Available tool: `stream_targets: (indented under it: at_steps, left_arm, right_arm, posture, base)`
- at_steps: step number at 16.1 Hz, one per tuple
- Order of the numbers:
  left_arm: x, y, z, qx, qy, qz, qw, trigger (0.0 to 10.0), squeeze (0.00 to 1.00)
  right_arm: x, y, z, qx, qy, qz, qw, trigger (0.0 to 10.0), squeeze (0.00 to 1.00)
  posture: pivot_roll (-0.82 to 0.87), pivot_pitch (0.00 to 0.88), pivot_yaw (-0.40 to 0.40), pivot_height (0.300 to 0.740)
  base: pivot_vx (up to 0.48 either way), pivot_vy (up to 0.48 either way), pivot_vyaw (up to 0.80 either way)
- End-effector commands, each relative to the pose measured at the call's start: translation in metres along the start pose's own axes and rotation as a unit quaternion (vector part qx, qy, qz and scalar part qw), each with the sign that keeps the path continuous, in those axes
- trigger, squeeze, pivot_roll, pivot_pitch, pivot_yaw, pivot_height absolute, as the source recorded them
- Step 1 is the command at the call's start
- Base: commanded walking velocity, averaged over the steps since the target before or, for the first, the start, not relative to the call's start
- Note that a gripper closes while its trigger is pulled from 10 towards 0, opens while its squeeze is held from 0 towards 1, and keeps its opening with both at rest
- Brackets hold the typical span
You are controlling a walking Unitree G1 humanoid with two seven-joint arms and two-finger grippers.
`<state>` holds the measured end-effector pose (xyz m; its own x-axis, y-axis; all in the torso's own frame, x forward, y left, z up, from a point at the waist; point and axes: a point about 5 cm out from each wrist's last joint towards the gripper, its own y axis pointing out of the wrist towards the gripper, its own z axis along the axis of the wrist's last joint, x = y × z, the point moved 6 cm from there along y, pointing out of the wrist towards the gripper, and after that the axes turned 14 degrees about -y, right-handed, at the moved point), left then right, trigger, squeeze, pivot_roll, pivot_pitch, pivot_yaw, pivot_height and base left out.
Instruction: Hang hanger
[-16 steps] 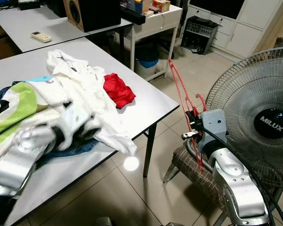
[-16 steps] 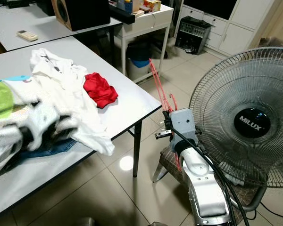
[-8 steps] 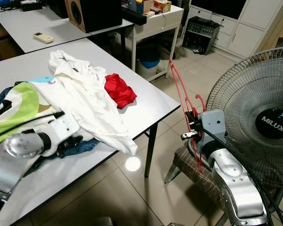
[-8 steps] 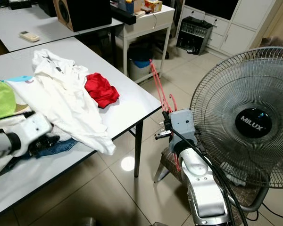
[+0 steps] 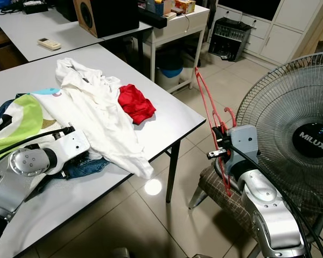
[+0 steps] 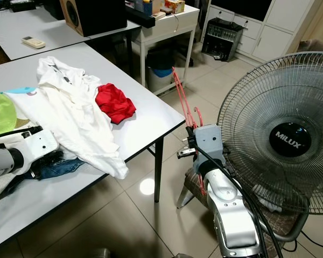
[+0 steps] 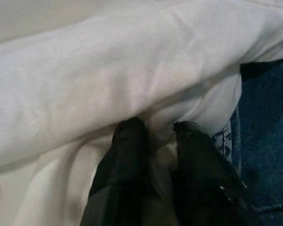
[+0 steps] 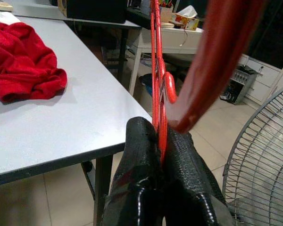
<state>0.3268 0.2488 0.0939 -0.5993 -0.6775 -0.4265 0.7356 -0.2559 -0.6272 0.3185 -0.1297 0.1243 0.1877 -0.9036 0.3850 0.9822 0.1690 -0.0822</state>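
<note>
Left claw (image 7: 153,129) has come down from its raised, blurred position a second ago and now lies on the worktop (image 5: 167,115), fingers a narrow gap apart, tips pressed into the white garment (image 5: 105,121) beside blue denim (image 5: 86,167). Red cloth (image 5: 134,102): on worktop, right of the white garment. Right claw (image 8: 159,136): past the worktop's right edge, before the fan (image 5: 307,134), clamped on the red hanger (image 5: 207,110), held upright.
</note>
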Motion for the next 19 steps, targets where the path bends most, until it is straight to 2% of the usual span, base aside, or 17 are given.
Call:
stream_targets:
  at_steps: [1, 6, 9, 12, 13, 14, 15, 16, 17, 18, 19]
  left_arm:
    - [-0.004, -0.001, 0.002, 0.004, 0.0, 0.002, 1.0, 0.0, 0.0]
    - [-0.01, -0.006, 0.006, 0.024, -0.031, -0.001, 0.999, 0.0, 0.0]
    - [-0.021, -0.013, 0.009, 0.038, -0.044, 0.012, 0.998, 0.0, 0.0]
    - [-0.047, -0.026, 0.029, 0.097, -0.083, 0.05, 0.991, 0.0, 0.0]
    - [-0.071, -0.038, 0.036, 0.12, -0.092, 0.095, 0.984, 0.0, 0.0]
    - [-0.106, -0.057, 0.035, 0.122, -0.078, 0.17, 0.975, 0.0, 0.0]
    - [-0.142, -0.08, 0.03, 0.119, -0.073, 0.256, 0.957, 0.0, 0.0]
    - [-0.157, -0.092, 0.026, 0.115, -0.072, 0.296, 0.945, 0.0, 0.0]
    - [-0.189, -0.125, 0.008, 0.083, -0.068, 0.387, 0.916, 0.0, 0.0]
    - [-0.199, -0.142, -0.019, 0.033, -0.086, 0.418, 0.904, 0.0, 0.0]
    - [-0.195, -0.142, -0.045, -0.019, -0.084, 0.413, 0.907, 0.0, 0.0]
  right_arm:
    - [0.005, -0.001, -0.001, 0.0, 0.001, -0.012, 1.0, 10.0, 0.0]
    - [0.006, -0.002, -0.002, -0.001, -0.001, -0.011, 1.0, 10.0, 0.0]
    - [0.005, -0.002, -0.003, -0.002, -0.002, -0.007, 1.0, 10.0, 0.0]
    - [0.005, -0.001, -0.002, -0.001, -0.004, -0.005, 1.0, 10.0, 0.0]
    - [0.005, 0.0, -0.002, 0.0, -0.004, -0.005, 1.0, 10.0, 0.0]
    - [0.005, 0.0, -0.001, 0.001, -0.004, -0.003, 1.0, 10.0, 0.0]
    - [0.003, 0.001, -0.001, 0.002, -0.004, 0.0, 1.0, 10.0, 0.0]
    - [0.002, 0.001, -0.001, 0.003, -0.004, 0.002, 1.0, 10.0, 0.0]
    - [0.001, 0.001, -0.001, 0.003, -0.004, 0.004, 1.0, 10.0, 0.0]
    - [0.001, 0.001, -0.002, 0.003, -0.004, 0.005, 1.0, 10.0, 0.0]
    - [0.0, 0.001, -0.002, 0.003, -0.005, 0.007, 1.0, 10.0, 0.0]
  posture:
    - [0.04, 0.008, 0.029, 0.74]
    - [0.04, 0.011, 0.021, 0.74]
    - [0.04, 0.01, 0.011, 0.74]
    - [0.04, 0.006, 0.005, 0.74]
    - [0.05, 0.002, -0.001, 0.74]
    - [0.05, 0.001, -0.003, 0.74]
    - [0.06, 0.0, -0.008, 0.74]
    - [0.06, 0.0, -0.009, 0.74]
    - [0.06, 0.0, -0.012, 0.74]
    - [0.07, 0.0, -0.013, 0.74]
    - [0.07, 0.0, -0.014, 0.74]
  base:
    - [0.0, 0.0, 0.0]
    - [0.0, 0.0, 0.0]
    - [0.0, 0.0, 0.0]
    - [0.0, 0.0, 0.0]
    - [0.0, 0.0, 0.0]
    - [0.0, 0.0, 0.0]
    - [0.0, 0.0, 0.0]
    - [0.0, 0.0, 0.0]
    - [0.0, 0.0, 0.0]
    - [0.0, 0.0, 0.0]
    - [0.0, 0.0, 0.0]
